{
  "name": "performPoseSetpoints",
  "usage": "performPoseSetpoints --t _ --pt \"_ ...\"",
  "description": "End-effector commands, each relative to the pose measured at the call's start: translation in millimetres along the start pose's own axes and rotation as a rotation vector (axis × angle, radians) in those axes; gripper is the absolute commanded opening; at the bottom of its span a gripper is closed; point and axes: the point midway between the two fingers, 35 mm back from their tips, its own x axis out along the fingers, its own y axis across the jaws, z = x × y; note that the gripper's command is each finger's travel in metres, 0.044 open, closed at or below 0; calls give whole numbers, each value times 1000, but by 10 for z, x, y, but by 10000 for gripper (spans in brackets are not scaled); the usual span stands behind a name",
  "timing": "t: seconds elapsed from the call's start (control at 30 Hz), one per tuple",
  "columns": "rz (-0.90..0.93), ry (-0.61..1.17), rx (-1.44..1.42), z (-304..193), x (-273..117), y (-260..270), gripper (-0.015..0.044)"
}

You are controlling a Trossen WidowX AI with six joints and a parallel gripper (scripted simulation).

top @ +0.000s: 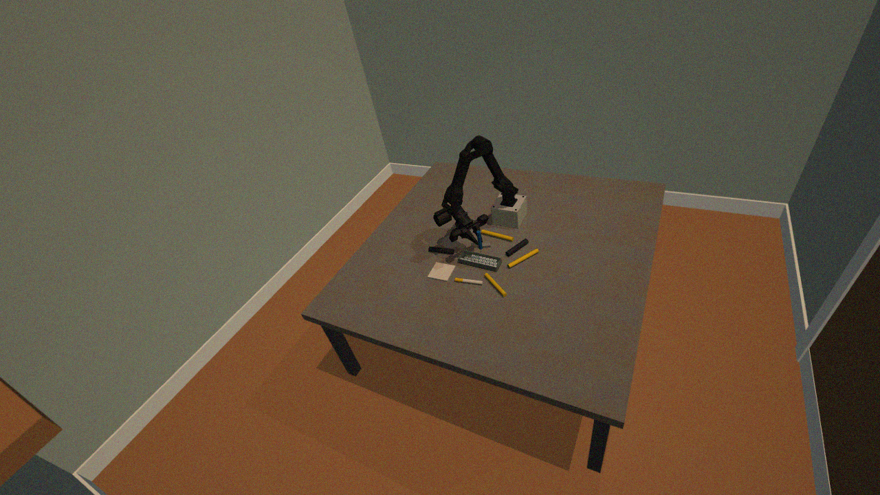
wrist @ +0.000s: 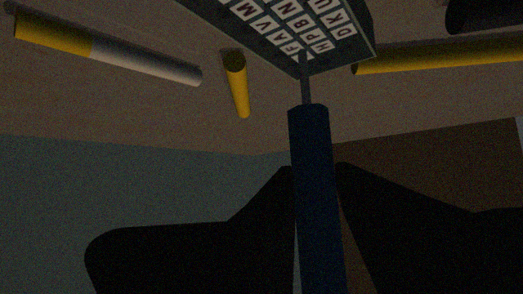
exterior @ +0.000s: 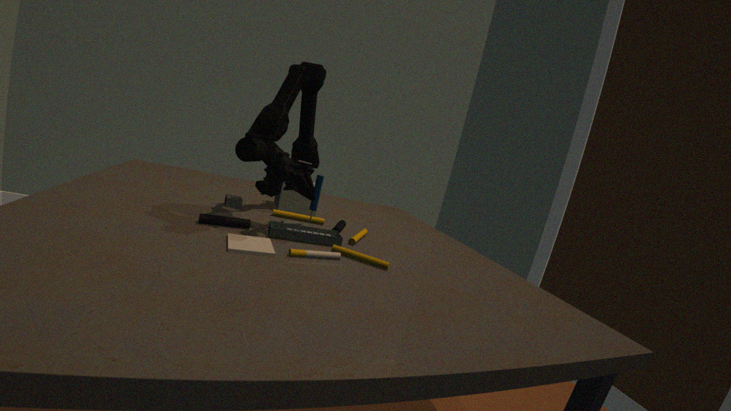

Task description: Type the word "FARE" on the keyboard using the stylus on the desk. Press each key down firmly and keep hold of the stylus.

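The blue stylus [top: 480,239] [exterior: 316,192] [wrist: 314,143] stands nearly upright, its thin grey tip pointing down. My gripper [top: 478,238] [exterior: 313,196] [wrist: 313,174] is shut on its blue barrel. The dark green keyboard [top: 480,260] [exterior: 293,235] [wrist: 347,50] lies flat with pale lettered keys. In the exterior view the tip shows a little above the keyboard's top edge. In the wrist view it overlaps the corner key beside F, hiding that key's letter. F, A, V and M run along one edge of the keyboard there.
A yellow-white pen [top: 469,281] [exterior: 322,254] [wrist: 135,61] and a yellow stick [top: 495,284] [exterior: 360,257] [wrist: 239,90] lie in front. A pale square [top: 441,271] [exterior: 250,244] and black stick [top: 441,250] [exterior: 224,220] lie left. More yellow and black sticks lie right and behind.
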Motion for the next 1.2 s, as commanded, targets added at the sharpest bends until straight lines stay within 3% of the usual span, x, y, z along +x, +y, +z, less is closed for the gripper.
performPoseSetpoints --t 0.0,0.47,0.57,1.17 --pt "3 6 2 -31 11 -86 0" --pt "3 5 2 139 112 -93 0" --pt "3 5 2 162 126 -99 79" --pt "3 5 2 209 153 -100 81"
